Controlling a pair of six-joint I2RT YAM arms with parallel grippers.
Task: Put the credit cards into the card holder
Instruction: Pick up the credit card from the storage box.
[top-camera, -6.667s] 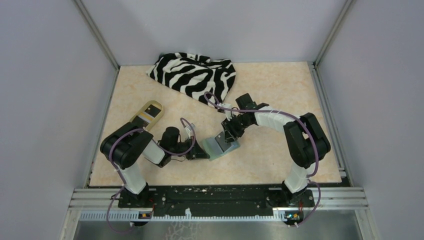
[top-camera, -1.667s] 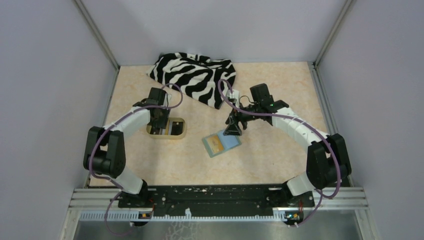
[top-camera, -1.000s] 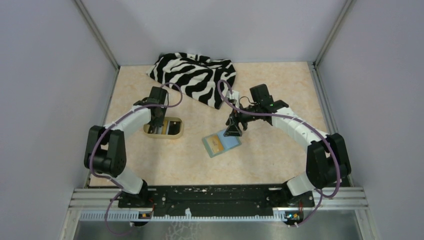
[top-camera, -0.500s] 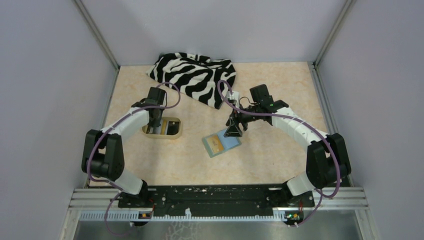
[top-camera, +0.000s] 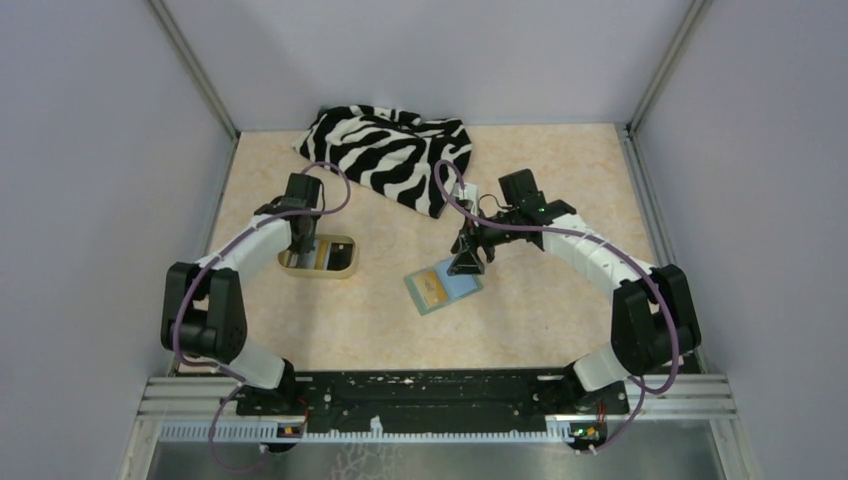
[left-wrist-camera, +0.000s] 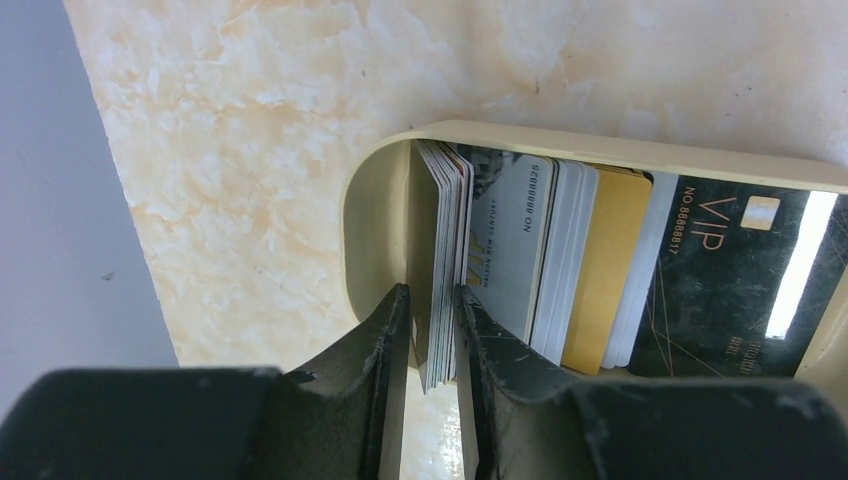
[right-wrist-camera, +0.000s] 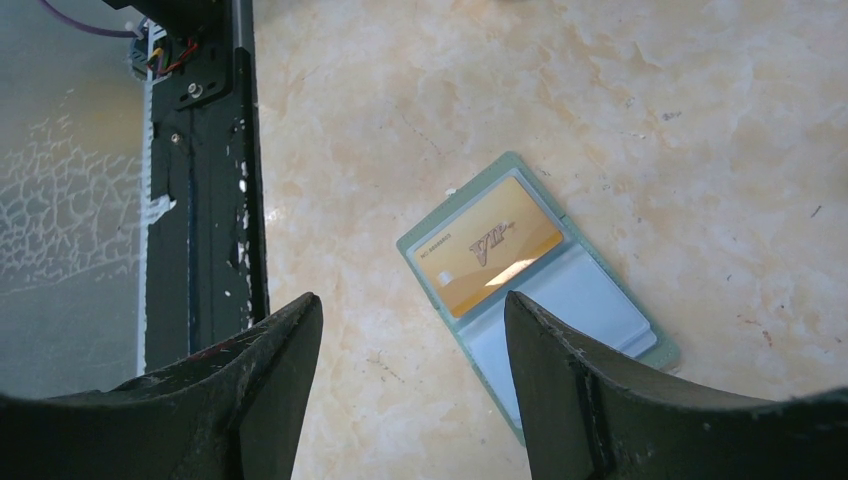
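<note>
Left gripper: slightly open; a thin bundle of cards, stood on edge, is clasped between the fingers at the dish end nearest the worktop's left edge.
Bundle: the lower edge shows between the fingers; the number of cards cannot be told.
Dish: set near the left edge of the worktop; whitish, gold and black cards are leaned inside; the black card is cut off by the frame and crossed by glare.
Right gripper: spread wide, nothing held, hung over the holder.
Holder: laid open near the worktop's middle; a gold card is tucked in one pocket; one corner is covered by a finger.
Cloth: zebra-striped, heaped at the far edge.
</note>
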